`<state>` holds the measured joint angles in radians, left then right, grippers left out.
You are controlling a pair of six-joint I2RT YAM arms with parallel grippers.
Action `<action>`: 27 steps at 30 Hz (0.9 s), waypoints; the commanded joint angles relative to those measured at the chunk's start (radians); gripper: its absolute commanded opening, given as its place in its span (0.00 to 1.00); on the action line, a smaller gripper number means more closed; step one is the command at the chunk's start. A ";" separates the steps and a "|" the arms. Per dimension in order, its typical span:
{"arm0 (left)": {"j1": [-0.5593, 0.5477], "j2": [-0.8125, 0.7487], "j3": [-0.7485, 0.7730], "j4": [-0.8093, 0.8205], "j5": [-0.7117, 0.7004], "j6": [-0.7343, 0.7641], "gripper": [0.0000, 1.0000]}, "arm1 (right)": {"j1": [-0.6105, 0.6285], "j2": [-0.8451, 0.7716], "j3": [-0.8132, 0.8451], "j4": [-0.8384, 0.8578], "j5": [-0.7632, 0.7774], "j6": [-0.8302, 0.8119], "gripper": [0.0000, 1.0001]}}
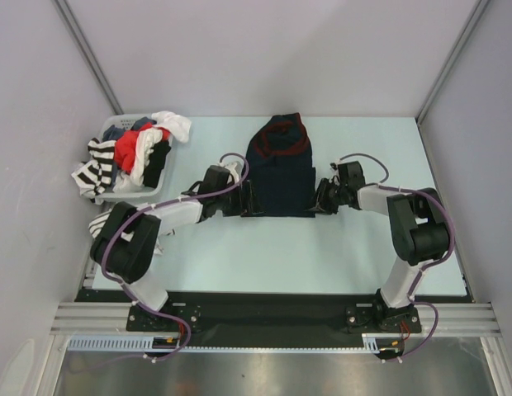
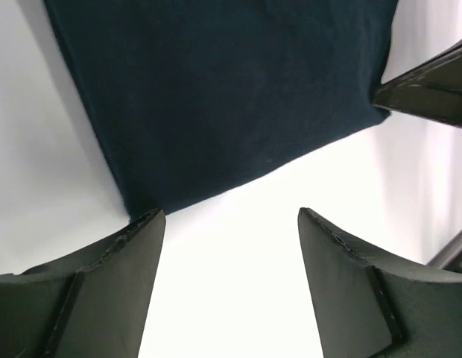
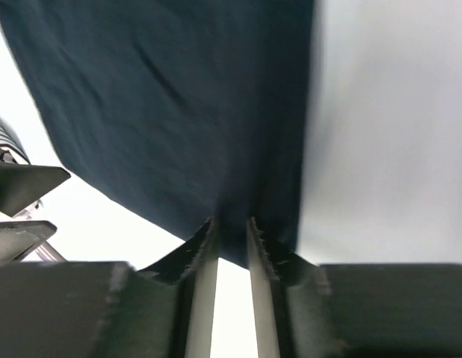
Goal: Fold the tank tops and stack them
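the navy tank top (image 1: 279, 169) lies flat at the middle of the counter (image 1: 239, 256), neckline toward the far edge. the right gripper (image 3: 231, 224) is nearly closed, just above the hem at its near right corner, not holding it. the left gripper (image 2: 229, 216) stands wide open just off the near left corner, holding nothing. if the right grips and lifts alone, the cloth would likely drag askew and fold crooked; a thin pinch might also slip. the striped tank top (image 1: 95, 169) hangs over the basket (image 1: 128, 196) at the far left corner.
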<state>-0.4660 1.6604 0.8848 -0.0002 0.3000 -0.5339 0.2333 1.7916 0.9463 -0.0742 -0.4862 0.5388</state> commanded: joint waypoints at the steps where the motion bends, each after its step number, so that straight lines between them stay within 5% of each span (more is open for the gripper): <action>1: -0.005 -0.005 -0.006 0.125 0.038 -0.029 0.77 | -0.015 -0.005 -0.040 0.103 -0.029 0.026 0.24; 8: 0.047 0.075 -0.084 0.166 -0.002 -0.081 0.72 | -0.080 0.008 -0.129 0.177 -0.057 0.055 0.13; 12: 0.047 0.024 -0.093 0.099 -0.067 -0.052 0.72 | -0.081 -0.075 -0.115 0.120 -0.006 0.029 0.23; 14: 0.047 -0.013 -0.104 0.074 -0.110 -0.048 0.73 | -0.078 -0.125 -0.116 0.087 0.018 0.018 0.41; 17: 0.037 -0.106 -0.148 0.054 -0.151 -0.041 0.78 | -0.051 -0.225 -0.129 0.013 0.110 -0.026 0.52; 20: 0.024 -0.152 -0.172 0.028 -0.174 -0.029 0.79 | -0.012 -0.271 -0.145 -0.021 0.202 -0.071 0.51; 27: 0.015 -0.093 -0.179 0.057 -0.171 -0.034 0.76 | 0.003 -0.201 -0.161 0.017 0.155 -0.056 0.45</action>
<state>-0.4431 1.5436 0.7128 0.0418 0.1490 -0.5835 0.2298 1.5570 0.7998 -0.0509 -0.3466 0.4988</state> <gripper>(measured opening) 0.770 0.450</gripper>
